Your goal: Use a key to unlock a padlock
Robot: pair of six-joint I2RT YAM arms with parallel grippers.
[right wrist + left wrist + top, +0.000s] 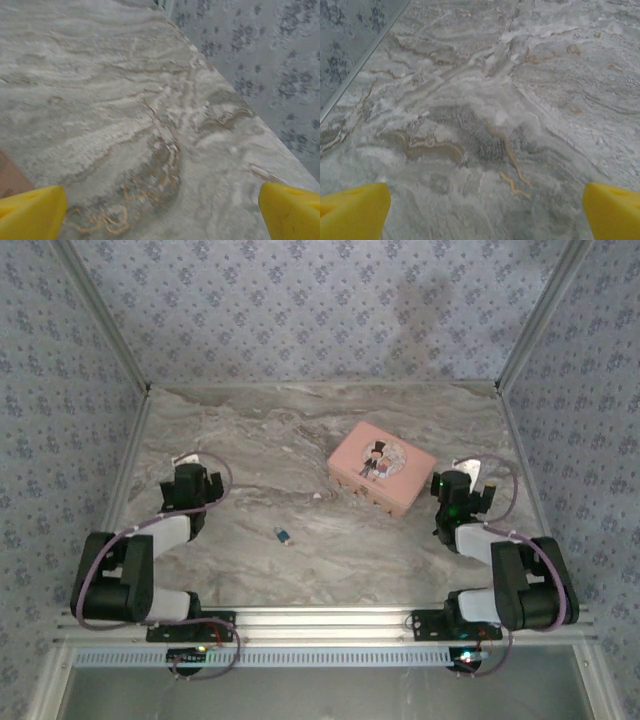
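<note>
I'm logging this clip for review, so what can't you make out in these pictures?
Top view: small dark object on the table, too small to tell if it is the key.
Top view: pink tin, near side too small to tell whether a padlock hangs there.
Right wrist view: brownish patch, cut off by the left edge, unidentifiable.

Soft, even, rather dim light leaves only faint shadows beside the box (382, 468) on the worktop (250, 450), while both wrist views look hazy, with the yellow fingers (350, 212) (29, 212) blurred at the lower corners.
</note>
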